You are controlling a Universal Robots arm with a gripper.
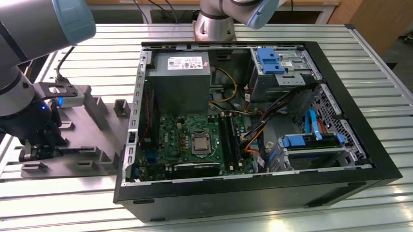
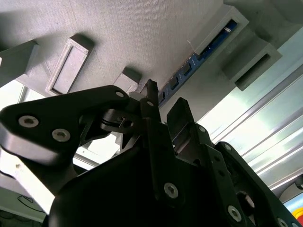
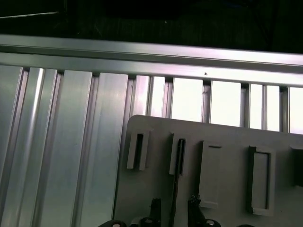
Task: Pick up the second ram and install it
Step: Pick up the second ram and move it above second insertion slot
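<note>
The second ram [image 3: 179, 158] is a thin dark stick standing on edge in a slot of the grey fixture plate [image 3: 227, 137]. In the second wrist view the second ram [image 2: 208, 46] shows as a dark blue-edged strip running toward the fingers. My gripper [image 3: 173, 208] is open, with one finger on each side of the stick and a small gap to each. In the exterior view the gripper [image 1: 38, 151] is low over the fixture plate [image 1: 84, 130], at the exterior view's left of the open computer case [image 1: 258, 193].
Inside the case lie the green motherboard [image 1: 193, 130] with its long black slots [image 1: 229, 140], a grey power supply [image 1: 177, 77], drive bays with blue clips [image 1: 310, 140] and loose cables. Grey blocks and posts [image 1: 103, 108] stand on the fixture plate. The table [image 1: 380, 87] is slatted aluminium.
</note>
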